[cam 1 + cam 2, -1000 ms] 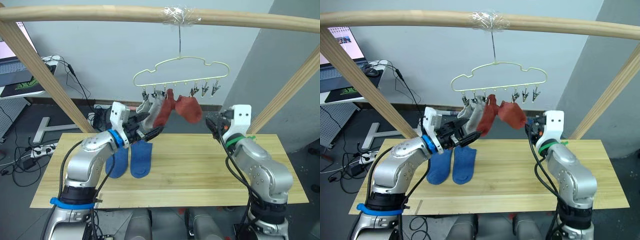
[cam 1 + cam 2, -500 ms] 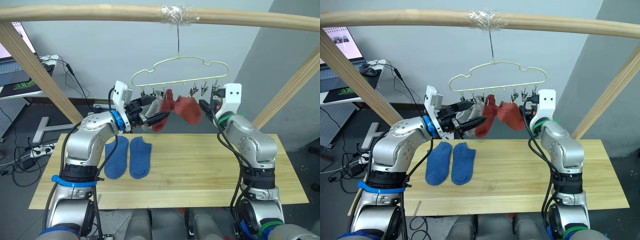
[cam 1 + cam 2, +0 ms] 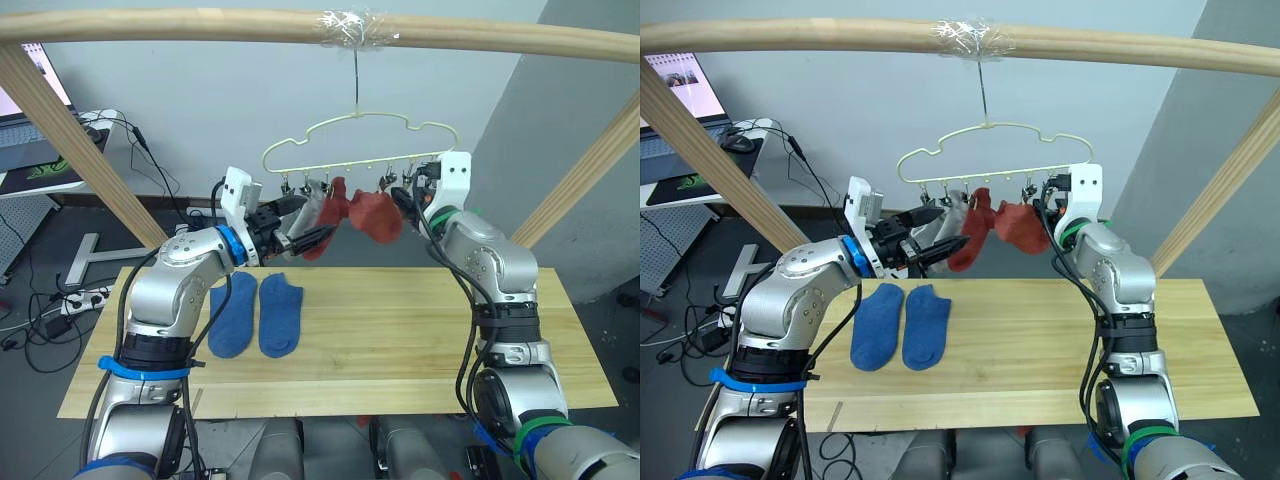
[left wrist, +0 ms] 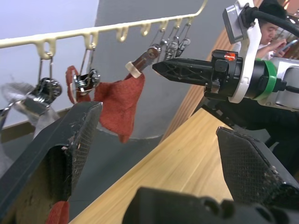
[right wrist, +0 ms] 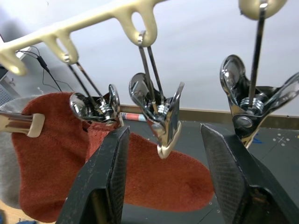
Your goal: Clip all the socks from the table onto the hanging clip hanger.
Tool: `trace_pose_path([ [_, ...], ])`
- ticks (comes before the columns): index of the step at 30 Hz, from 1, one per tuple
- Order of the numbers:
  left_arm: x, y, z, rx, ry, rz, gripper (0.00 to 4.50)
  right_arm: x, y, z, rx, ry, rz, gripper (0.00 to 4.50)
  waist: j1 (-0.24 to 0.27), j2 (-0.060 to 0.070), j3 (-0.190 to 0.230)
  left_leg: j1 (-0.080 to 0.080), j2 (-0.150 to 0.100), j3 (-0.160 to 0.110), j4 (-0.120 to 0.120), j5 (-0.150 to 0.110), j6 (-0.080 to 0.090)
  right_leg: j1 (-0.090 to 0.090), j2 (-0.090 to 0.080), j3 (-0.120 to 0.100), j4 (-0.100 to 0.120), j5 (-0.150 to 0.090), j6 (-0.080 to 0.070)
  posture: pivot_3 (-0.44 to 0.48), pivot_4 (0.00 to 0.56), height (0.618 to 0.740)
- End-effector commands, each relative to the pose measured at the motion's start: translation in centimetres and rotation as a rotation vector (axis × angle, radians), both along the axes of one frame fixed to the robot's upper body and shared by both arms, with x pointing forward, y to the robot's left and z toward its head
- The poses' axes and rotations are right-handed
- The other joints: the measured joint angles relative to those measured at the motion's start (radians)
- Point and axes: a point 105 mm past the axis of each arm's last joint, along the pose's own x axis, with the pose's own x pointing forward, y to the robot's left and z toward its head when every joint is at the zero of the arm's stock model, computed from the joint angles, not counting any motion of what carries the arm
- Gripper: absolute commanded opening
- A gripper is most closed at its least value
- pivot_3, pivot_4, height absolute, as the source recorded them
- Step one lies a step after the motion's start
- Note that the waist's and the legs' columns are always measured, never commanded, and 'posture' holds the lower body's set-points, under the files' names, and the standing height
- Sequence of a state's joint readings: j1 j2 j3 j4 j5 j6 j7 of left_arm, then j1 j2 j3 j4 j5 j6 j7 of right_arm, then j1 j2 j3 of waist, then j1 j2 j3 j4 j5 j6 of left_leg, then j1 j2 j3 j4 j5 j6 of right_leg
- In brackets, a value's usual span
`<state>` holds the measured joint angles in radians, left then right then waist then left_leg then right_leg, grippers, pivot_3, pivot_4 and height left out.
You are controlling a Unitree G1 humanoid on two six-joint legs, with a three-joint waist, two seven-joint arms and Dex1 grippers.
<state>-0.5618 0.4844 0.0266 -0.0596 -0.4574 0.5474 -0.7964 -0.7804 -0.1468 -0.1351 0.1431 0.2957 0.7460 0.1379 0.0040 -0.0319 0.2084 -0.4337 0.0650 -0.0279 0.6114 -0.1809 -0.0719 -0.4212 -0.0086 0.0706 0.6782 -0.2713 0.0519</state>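
Observation:
The pale-yellow clip hanger (image 3: 355,140) hangs from the top pole. Grey socks (image 3: 308,205) and two rust-red socks (image 3: 336,215) (image 3: 376,216) are clipped to it. Two blue socks (image 3: 232,313) (image 3: 281,312) lie side by side on the table (image 3: 420,330). My left gripper (image 3: 313,224) is open just left of the hanging socks and holds nothing. My right gripper (image 3: 404,197) is open at the hanger's right end. An empty metal clip (image 5: 161,119) hangs between its fingers (image 5: 105,182), beside the clip holding a red sock (image 5: 140,182).
Round wooden poles frame the scene: one across the top (image 3: 200,25) and slanted ones at left (image 3: 80,140) and right (image 3: 580,165). A desk with a laptop (image 3: 30,150) stands at the back left. A person (image 4: 275,28) is behind the right arm.
Both arms rose slightly near the hanger. The right gripper moved to the empty clips at the right end. The left gripper rose slightly beside the hanging socks.

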Motion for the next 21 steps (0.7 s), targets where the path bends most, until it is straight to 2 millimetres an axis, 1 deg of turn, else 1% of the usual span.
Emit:
trace_pose_path([
  [1,-0.4,0.0,1.3,-0.001,-0.057,-0.002,4.50,0.3,-0.1,2.2,0.002,-0.077,0.000,2.50,0.001,0.000,0.000,0.000,0.000,0.000,0.000,0.000,0.000,0.000,0.000,0.000,0.000,0.000,0.000,0.168,0.174,0.740],
  [3,-0.3,0.1,1.3,0.000,-0.057,0.001,4.50,0.5,-0.1,2.2,-0.001,-0.080,-0.001,2.50,0.001,0.000,0.000,0.000,0.000,0.000,0.000,0.000,0.000,0.000,0.000,0.000,0.000,0.000,0.000,0.168,0.174,0.740],
  [6,-0.3,0.1,1.2,-0.002,-0.056,0.006,4.50,0.6,-0.1,2.3,-0.004,-0.084,-0.005,1.94,0.002,0.000,0.000,0.000,0.000,0.000,0.000,0.000,0.000,0.000,0.000,0.000,0.000,0.000,0.000,0.167,0.173,0.740],
  [7,-0.3,0.1,1.2,-0.003,-0.055,0.007,4.50,0.6,-0.1,2.3,-0.003,-0.083,-0.004,1.64,0.002,0.000,0.000,0.000,0.000,0.000,0.000,0.000,0.000,0.000,0.000,0.000,0.000,0.000,0.000,0.167,0.173,0.740],
  [11,-0.2,0.1,1.1,-0.005,-0.053,0.009,4.50,0.6,0.0,2.6,-0.001,-0.092,0.003,1.64,0.002,0.000,0.000,0.000,0.000,0.000,0.000,0.000,0.000,0.000,0.000,0.000,0.000,0.000,0.000,0.164,0.171,0.740],
  [21,-0.2,-0.1,1.0,-0.015,-0.051,0.013,4.50,0.7,1.1,4.0,0.005,-0.116,0.023,1.64,0.003,0.000,0.000,0.000,0.000,0.000,0.000,0.000,0.000,0.000,0.000,0.000,0.000,0.000,0.000,0.162,0.173,0.740],
])
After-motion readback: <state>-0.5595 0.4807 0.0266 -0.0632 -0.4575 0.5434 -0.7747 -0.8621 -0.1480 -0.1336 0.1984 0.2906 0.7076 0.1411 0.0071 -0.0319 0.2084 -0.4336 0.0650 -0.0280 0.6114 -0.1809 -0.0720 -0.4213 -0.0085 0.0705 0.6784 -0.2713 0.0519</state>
